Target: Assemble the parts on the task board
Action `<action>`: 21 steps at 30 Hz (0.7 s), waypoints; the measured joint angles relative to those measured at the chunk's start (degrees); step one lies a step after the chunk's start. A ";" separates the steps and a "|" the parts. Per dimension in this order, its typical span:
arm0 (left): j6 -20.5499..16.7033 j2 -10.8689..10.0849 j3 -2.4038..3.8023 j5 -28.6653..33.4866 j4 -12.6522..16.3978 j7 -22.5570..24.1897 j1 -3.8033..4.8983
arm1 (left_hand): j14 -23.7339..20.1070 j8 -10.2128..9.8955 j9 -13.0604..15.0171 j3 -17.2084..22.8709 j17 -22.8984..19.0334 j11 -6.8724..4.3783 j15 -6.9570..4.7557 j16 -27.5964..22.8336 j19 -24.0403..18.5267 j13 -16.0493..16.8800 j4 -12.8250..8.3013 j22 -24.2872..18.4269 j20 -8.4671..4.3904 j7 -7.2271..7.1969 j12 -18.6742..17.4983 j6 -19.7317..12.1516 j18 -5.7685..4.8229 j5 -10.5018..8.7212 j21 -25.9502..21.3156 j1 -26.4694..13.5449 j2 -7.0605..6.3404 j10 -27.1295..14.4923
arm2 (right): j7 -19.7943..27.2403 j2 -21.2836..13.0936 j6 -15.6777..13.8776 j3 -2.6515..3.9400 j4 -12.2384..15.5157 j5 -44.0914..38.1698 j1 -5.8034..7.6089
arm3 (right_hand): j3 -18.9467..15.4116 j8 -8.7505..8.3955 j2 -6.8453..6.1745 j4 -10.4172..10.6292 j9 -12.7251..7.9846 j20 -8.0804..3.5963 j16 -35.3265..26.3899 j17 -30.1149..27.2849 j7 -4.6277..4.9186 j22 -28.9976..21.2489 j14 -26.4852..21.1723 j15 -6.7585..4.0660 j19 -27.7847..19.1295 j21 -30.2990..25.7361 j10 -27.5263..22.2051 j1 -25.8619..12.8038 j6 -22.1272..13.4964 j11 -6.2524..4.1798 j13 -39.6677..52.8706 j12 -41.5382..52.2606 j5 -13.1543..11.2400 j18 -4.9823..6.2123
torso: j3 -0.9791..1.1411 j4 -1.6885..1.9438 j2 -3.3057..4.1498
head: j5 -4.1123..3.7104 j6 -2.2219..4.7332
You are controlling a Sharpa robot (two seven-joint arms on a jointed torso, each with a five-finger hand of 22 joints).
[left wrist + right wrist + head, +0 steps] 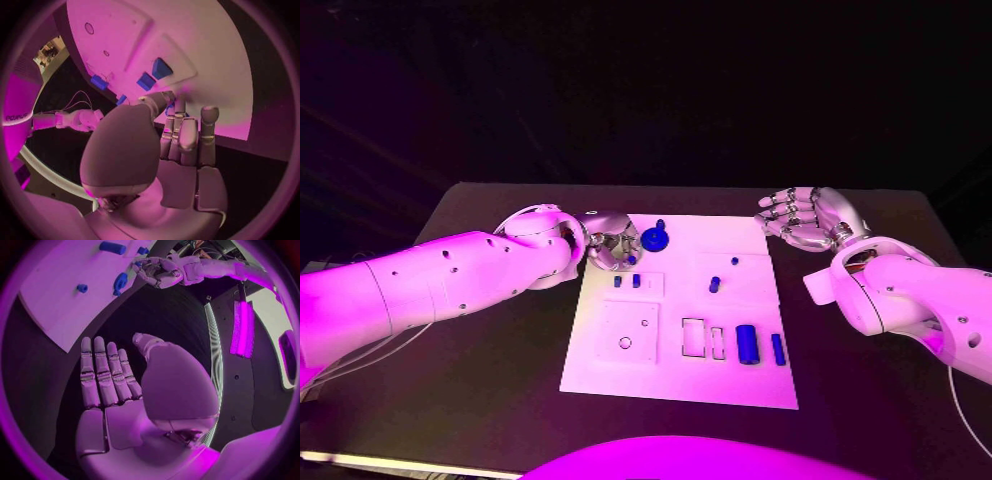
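Note:
The white task board (678,375) lies in the middle of the table. My left hand (609,244) is over its far left corner, thumb and fingers opening above a small blue part (630,259), which shows between the fingertips (170,109). A round blue part (655,238) stands just right of that hand and also shows across the board (120,282). Two small blue pieces (626,281) stand in a raised plate near it (154,75). My right hand (799,218) hovers off the board's far right corner, fingers apart (106,372), holding nothing.
More blue parts are on the board: a peg (714,284), a tiny piece (734,262), a thick cylinder (747,343) and a thinner one (777,348) at the near right. Rectangular slots (692,337) and a square plate with holes (627,332) lie near the front.

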 measured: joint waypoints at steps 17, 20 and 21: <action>-0.13 -0.21 -0.04 0.30 0.11 0.04 -0.07 | -0.14 -1.57 -0.28 0.00 -0.35 0.10 0.14 0.00 0.00 0.69 0.00 -0.26 0.00 0.30 0.00 -1.17 0.00 0.00 -0.30 -0.23 -0.23 -0.10 | -0.10 0.05 0.01 -0.01 -0.05 0.00 -0.11 | -0.06 -0.33 0.00 -0.25 -0.43 0.21 -0.37 -0.61 0.00 -0.79 -0.32 0.32 -0.85 -0.21 -0.21 0.00 0.00 0.21 -0.07 -0.39 0.00 0.00 | -0.02 0.02 0.00 | -0.07 0.09; -0.13 -0.28 -0.04 0.34 0.12 0.04 -0.07 | -0.23 -2.21 -0.50 0.00 -0.64 0.10 0.23 0.00 0.00 0.92 0.00 -0.44 0.00 0.59 0.00 -1.65 0.01 0.00 -0.44 -0.23 -0.23 -0.10 | -0.11 0.05 -0.03 -0.01 -0.05 0.00 -0.13 | -0.06 -0.33 0.00 -0.75 -0.86 0.54 -0.37 -1.43 0.00 -1.99 -1.06 0.57 -2.62 -0.21 -0.62 0.00 0.00 0.62 -0.07 -0.82 0.00 0.00 | -0.02 0.02 0.00 | -0.12 0.07; -0.13 -0.31 -0.04 0.35 0.12 0.04 -0.07 | -0.23 -2.29 -0.51 0.00 -0.64 0.10 0.23 0.00 0.00 0.97 0.00 -0.45 0.00 0.47 0.00 -1.79 0.00 0.00 -0.44 -0.23 -0.23 -0.10 | -0.11 0.05 -0.04 -0.01 -0.05 0.00 -0.13 | 0.08 -0.52 0.00 -0.89 -1.04 0.73 -0.37 -1.85 0.00 -2.69 -1.26 0.63 -3.73 -0.21 -0.62 0.00 0.00 0.62 -0.07 -0.89 0.00 0.00 | -0.02 0.02 0.01 | -0.13 0.05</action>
